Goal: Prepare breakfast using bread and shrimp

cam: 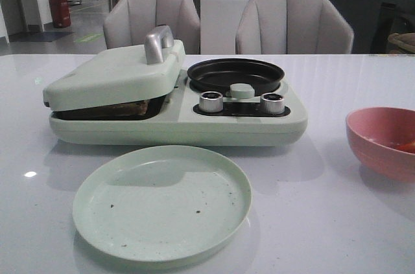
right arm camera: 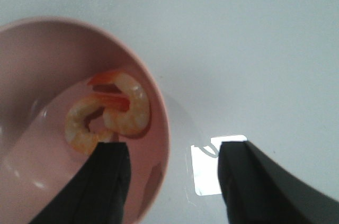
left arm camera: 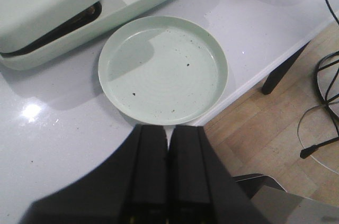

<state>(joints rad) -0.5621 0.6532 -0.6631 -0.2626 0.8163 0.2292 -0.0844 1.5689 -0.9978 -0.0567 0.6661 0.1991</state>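
The right gripper (right arm camera: 169, 181) is held with its jaws apart above the rim of the pink bowl (cam: 382, 141), which stands near the right edge of the table (cam: 324, 209). In the right wrist view, one finger is seen over the bowl's interior and the other over bare table outside the rim, so the opening is not centred on the shrimp (right arm camera: 108, 113). Both shrimp lie curled together on the bowl's floor, touching each other, just ahead of the inner finger and off to its side (toward the middle of the bowl). No shift of the opening toward the bowl's centre is needed before the descent, as the jaws are to be closed on the rim.

The left gripper (left arm camera: 168, 181) is seen with its fingers nearly closed, above the table's near edge, beside the empty green plate (cam: 162, 203). The right arm is therefore clearly the nearer one to the shrimp.

The bread (cam: 126, 109) is glimpsed only as a brown edge under the partly lowered lid (cam: 113, 76) of the breakfast maker (cam: 175, 125); the black pan (cam: 235, 74) beside it holds nothing.
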